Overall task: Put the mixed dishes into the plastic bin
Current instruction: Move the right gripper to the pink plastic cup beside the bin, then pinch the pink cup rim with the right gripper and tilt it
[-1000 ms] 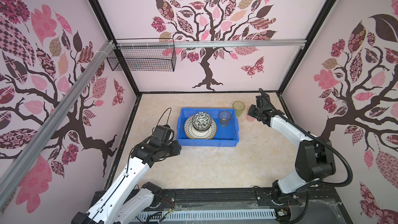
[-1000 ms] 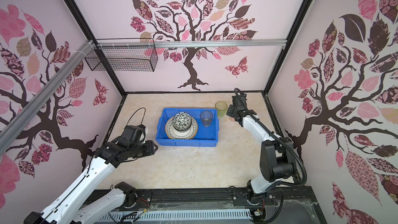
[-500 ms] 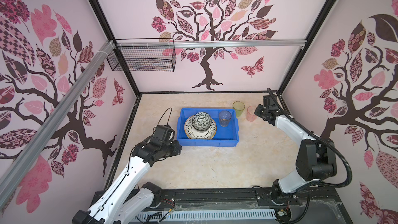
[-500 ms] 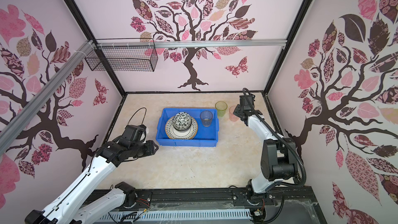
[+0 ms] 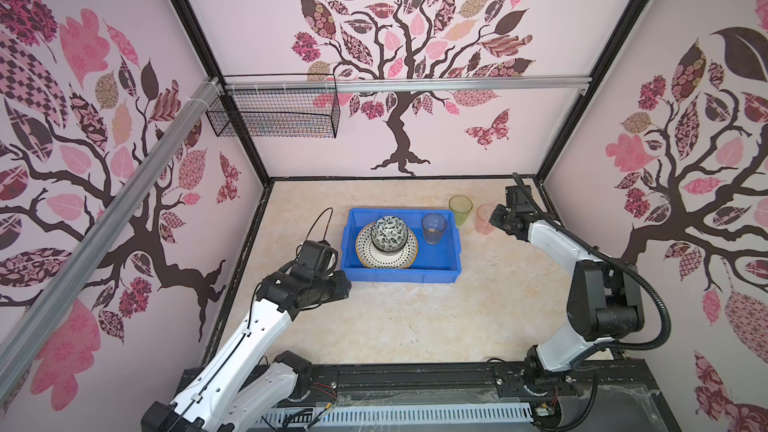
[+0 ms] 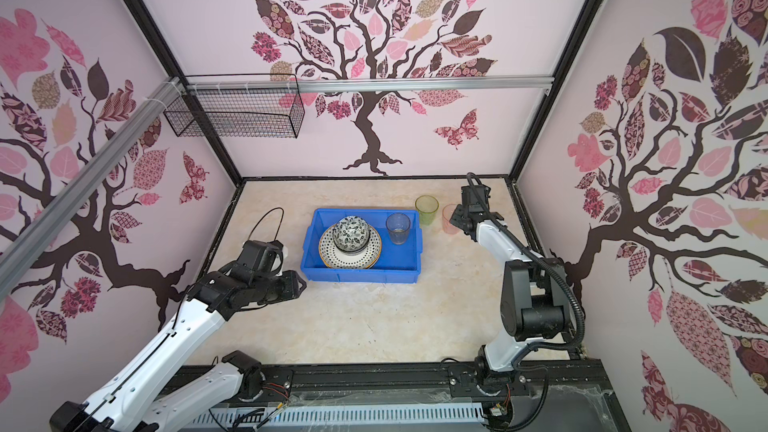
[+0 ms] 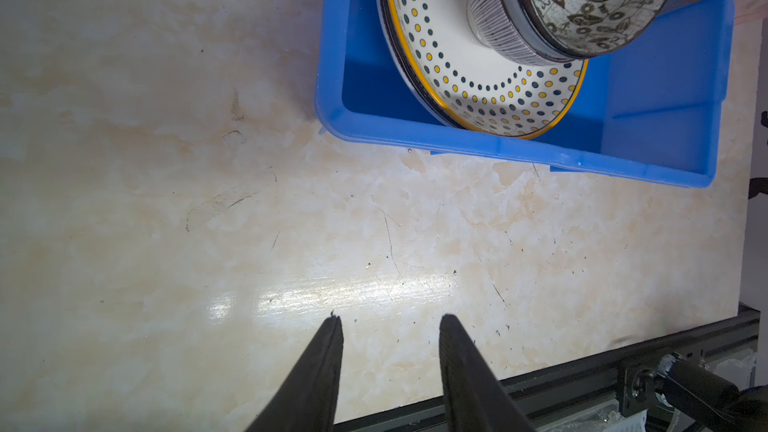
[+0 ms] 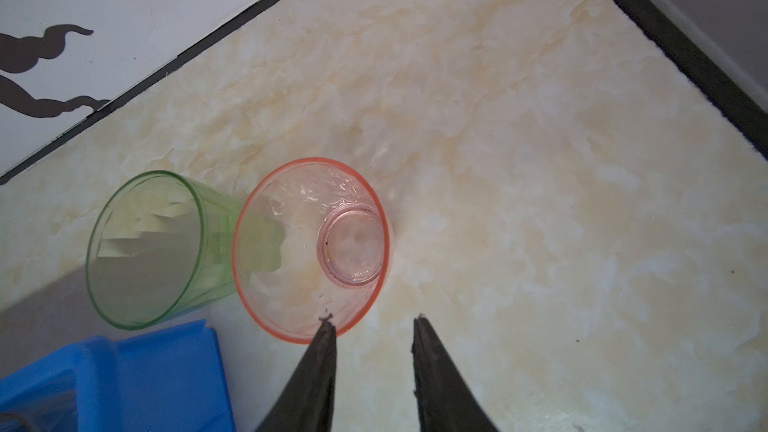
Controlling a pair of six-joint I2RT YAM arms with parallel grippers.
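Right claw point(image 8: 374, 320) is sliding right, spread at the rim of the pink cup point(image 8: 311, 251). That cup is standing mouth up beside the green cup point(image 8: 145, 247) and blue bin point(image 8: 166, 367). Left claw point(image 7: 390, 317) is hanging spread.

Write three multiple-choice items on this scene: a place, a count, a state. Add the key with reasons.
1. Where does the translucent green cup stand relative to the blue plastic bin?
A) inside it
B) outside it, on the table
C) on its rim

2. How many cups stand inside the bin?
A) one
B) two
C) three

3. The right gripper is:
A) shut on the green cup
B) open beside the translucent pink cup
C) shut on the bin's rim

Key:
1 B, it stands past the bin's rim.
2 A, only the bluish translucent cup is inside.
3 B, bare table shows between its fingers.
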